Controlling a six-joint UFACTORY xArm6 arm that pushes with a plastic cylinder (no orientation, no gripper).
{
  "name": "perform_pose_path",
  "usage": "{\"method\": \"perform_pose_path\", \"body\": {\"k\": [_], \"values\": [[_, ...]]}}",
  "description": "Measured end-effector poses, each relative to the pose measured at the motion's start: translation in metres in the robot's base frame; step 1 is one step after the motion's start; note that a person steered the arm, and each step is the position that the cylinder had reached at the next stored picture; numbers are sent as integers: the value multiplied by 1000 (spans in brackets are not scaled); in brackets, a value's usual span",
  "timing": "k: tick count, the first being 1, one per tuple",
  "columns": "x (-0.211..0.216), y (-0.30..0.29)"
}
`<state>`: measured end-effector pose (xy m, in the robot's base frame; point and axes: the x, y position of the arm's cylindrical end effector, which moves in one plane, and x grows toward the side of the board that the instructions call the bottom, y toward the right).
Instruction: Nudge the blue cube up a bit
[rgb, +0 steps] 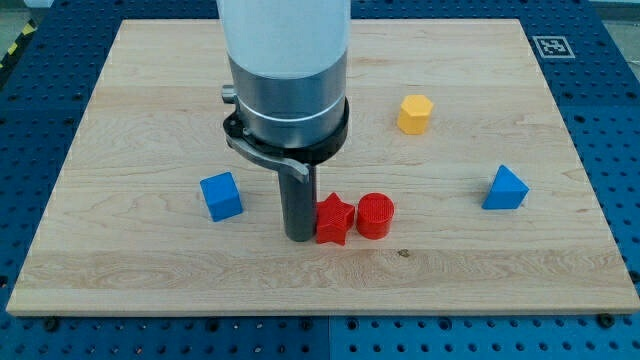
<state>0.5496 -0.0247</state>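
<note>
The blue cube (221, 195) sits on the wooden board (150, 100) left of centre. My tip (299, 236) rests on the board to the cube's right, a short gap away and slightly lower in the view. The tip stands right against the left side of a red star block (332, 220). A red cylinder (376, 215) sits just right of the star, touching or nearly touching it.
A yellow hexagonal block (414, 114) lies toward the view's upper right. A blue triangular block (505, 188) lies at the right. The arm's wide white and grey body (285, 70) hangs over the board's upper centre. A marker tag (548, 46) is beyond the top right corner.
</note>
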Motion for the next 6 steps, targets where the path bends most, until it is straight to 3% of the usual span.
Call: {"method": "perform_pose_path", "body": {"k": [3,6], "values": [[3,-96],[-15,-130]]}}
